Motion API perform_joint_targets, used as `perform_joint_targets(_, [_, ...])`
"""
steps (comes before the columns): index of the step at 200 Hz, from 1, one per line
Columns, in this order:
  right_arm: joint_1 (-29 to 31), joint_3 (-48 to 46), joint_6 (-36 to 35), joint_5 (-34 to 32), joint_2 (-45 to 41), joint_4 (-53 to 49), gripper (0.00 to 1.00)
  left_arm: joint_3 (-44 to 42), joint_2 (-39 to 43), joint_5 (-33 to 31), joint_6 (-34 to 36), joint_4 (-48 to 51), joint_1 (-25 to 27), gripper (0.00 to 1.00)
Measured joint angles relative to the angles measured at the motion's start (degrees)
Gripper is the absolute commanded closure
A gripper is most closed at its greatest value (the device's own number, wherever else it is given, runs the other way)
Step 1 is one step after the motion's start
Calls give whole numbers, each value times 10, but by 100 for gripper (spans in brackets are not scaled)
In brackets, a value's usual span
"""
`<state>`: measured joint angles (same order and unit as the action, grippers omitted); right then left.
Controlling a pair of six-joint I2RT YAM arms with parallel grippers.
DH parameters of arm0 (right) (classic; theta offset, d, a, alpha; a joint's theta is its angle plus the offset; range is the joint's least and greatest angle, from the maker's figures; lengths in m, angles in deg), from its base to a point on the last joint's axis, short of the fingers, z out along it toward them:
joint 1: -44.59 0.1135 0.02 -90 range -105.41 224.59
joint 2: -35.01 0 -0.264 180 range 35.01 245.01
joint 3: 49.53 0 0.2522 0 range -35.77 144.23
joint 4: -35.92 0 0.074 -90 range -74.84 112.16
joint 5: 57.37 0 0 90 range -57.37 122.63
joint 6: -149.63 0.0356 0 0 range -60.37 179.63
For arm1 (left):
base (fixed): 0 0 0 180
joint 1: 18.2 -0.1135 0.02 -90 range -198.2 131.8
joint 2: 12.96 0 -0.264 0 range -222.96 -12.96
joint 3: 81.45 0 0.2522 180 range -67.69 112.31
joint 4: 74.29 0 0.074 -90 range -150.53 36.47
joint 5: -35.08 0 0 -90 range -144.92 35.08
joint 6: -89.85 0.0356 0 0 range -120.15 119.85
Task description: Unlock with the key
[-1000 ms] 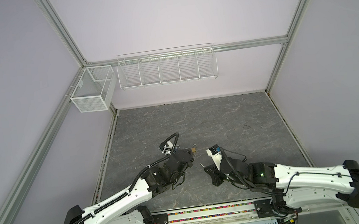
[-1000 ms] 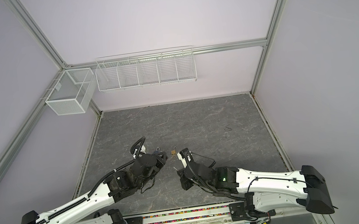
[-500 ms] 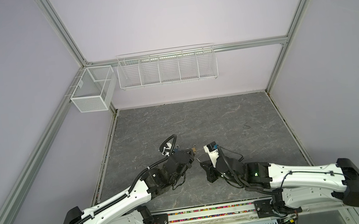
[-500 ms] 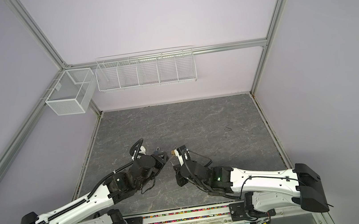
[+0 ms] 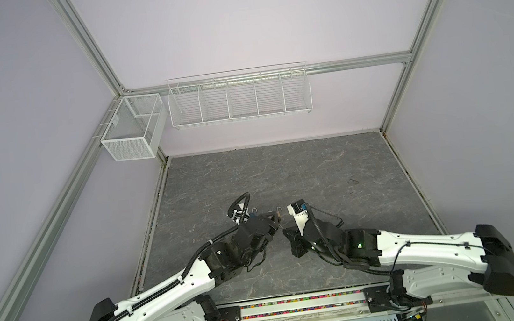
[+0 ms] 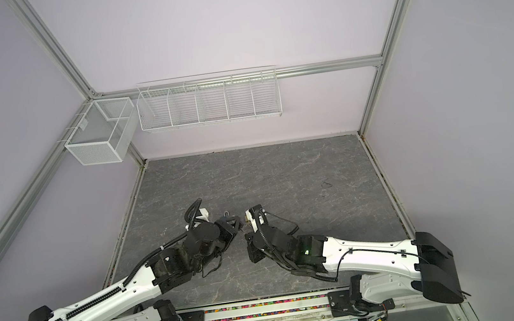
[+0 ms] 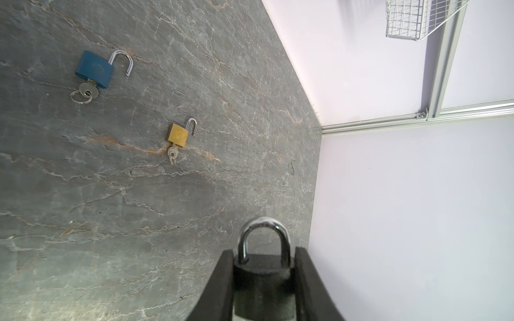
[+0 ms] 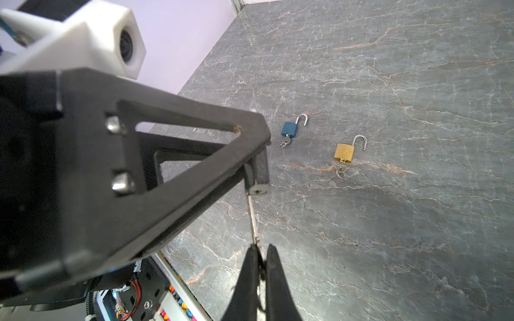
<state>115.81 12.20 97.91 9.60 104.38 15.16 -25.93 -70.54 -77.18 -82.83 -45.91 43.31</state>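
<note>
Though apart before, key (image 8: 252, 219) (tip) at padlock (image 8: 261, 166).

The tabletop (image 5: 283, 171) looks like matt grey veined stone. The black padlock (image 7: 261, 280) has a dull dark body and a polished metal shackle (image 7: 262, 223); the key (image 8: 252, 219) is bright metal.

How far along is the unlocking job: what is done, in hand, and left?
Done: the blue padlock and brass padlock lie with shackles open. In hand: the left gripper grips the black padlock, shackle closed; the right gripper pinches a key, tip at the lock's base. Left: seat the key, turn, release the shackle.
</note>
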Motion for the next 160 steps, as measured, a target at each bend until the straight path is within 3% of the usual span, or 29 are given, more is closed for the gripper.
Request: perform_joint_targets(160, [-3, 3, -6, 8, -1, -15, 94, -15, 17, -4, 0, -1, 0, 100])
